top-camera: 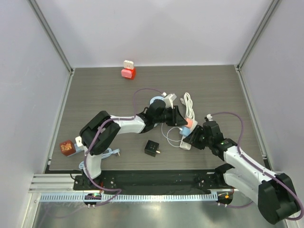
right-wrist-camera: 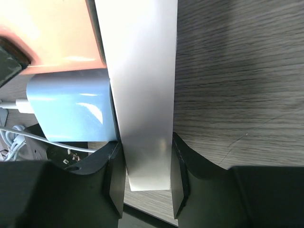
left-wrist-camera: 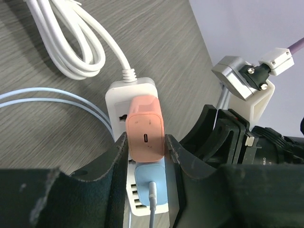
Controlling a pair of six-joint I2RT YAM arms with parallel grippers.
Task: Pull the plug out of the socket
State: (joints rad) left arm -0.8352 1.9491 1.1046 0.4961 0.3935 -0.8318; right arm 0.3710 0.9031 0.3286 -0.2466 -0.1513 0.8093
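A white power strip [left-wrist-camera: 135,91] lies on the grey table, also in the top view [top-camera: 185,144] and the right wrist view [right-wrist-camera: 142,85]. A pink plug [left-wrist-camera: 145,129] sits in it, with a light blue plug [left-wrist-camera: 153,186] beside it. My left gripper [left-wrist-camera: 145,145] is shut on the pink plug, one finger on each side. My right gripper [right-wrist-camera: 146,171] is shut on the end of the power strip. The pink plug [right-wrist-camera: 52,33] and the blue plug [right-wrist-camera: 71,107] show in the right wrist view. In the top view the pink plug [top-camera: 188,123] sits between both grippers.
The strip's white cable [top-camera: 189,104] is coiled behind it. A black cube charger [top-camera: 151,148] lies near the front. A red and white block [top-camera: 128,70] stands at the back. An orange-brown block [top-camera: 66,147] sits at the left edge. Thin light blue cables [left-wrist-camera: 47,97] run across the table.
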